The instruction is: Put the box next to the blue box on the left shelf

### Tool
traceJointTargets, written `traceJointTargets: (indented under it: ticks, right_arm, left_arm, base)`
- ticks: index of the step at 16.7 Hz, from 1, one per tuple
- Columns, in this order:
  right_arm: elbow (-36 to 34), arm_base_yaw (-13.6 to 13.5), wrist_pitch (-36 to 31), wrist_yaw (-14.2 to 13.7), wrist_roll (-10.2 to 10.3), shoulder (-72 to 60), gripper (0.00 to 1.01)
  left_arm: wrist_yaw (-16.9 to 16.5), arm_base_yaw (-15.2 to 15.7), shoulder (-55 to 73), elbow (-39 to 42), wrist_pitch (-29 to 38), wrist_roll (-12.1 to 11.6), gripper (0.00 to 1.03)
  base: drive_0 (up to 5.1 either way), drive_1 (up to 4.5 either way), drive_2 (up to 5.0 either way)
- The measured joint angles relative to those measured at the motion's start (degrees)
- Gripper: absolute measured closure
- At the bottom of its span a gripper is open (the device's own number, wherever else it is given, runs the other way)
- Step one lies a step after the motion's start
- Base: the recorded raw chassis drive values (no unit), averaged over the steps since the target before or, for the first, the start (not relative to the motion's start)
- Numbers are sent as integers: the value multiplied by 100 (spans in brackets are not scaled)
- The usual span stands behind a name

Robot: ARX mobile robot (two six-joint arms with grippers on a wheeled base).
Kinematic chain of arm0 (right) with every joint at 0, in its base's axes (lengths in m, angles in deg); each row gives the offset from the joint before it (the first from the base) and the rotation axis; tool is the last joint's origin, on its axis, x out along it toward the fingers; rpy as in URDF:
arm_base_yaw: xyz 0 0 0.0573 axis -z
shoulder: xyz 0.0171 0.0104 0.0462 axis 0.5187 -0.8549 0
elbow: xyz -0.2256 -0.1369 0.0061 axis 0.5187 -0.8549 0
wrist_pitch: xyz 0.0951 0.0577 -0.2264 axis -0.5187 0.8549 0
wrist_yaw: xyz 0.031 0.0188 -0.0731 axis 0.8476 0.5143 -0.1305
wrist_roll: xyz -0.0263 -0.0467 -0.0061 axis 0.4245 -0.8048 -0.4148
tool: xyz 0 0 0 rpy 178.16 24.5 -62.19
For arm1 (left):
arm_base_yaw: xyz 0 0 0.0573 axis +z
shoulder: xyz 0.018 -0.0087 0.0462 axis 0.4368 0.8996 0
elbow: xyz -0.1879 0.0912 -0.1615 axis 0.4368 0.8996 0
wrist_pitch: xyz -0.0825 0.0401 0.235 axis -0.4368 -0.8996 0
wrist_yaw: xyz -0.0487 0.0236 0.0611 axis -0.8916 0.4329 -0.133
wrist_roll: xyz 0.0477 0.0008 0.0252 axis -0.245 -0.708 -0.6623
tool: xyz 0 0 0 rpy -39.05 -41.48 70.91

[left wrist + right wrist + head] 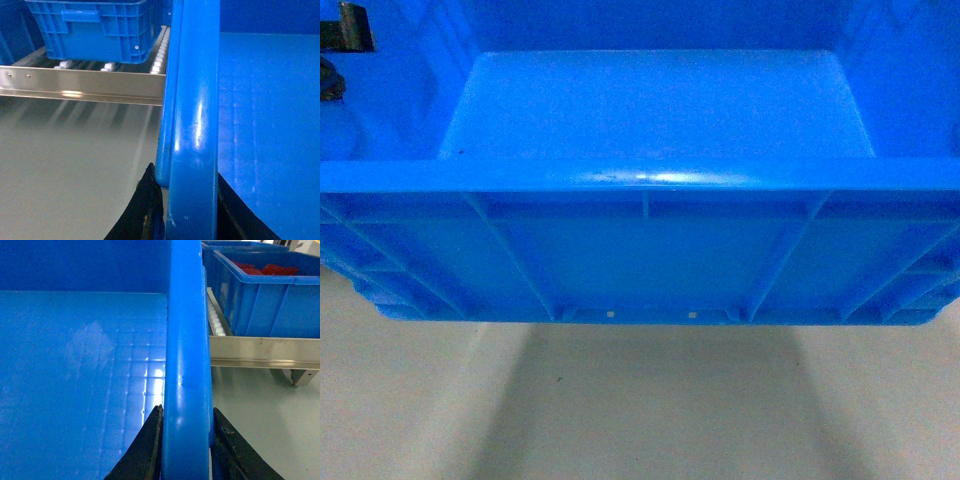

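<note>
Below: pale grey floor (640, 410).
Shelf: steel left shelf (82, 82), white rollers.
Tools: left tool (187, 210) and right tool (186, 445) clamped on box (650, 110) rims.

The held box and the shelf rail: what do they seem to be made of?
The box looks like moulded plastic, glossy bright blue, with ribs and highlights on its rim. The shelf rail looks like brushed metal, silver with soft reflections, probably steel; its rollers look like white plastic.

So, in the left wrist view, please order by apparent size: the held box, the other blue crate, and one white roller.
1. The held box, filling most of the frame; it is closest, so nearness inflates it.
2. The other blue crate on the shelf.
3. A white roller, clearly smallest.
</note>
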Motion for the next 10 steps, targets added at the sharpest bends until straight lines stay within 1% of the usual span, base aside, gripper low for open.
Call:
traceJointTargets:
  ticks: [9,10]
  right_arm:
    - [0,0,-9,-2,0,0,80]
    - [0,0,-9,-2,0,0,80]
  left_arm:
    - [2,0,0,0,35,-7,87]
    - [0,0,0,0,35,-7,87]
  base:
    - [0,0,0]
    - [7,440,-426]
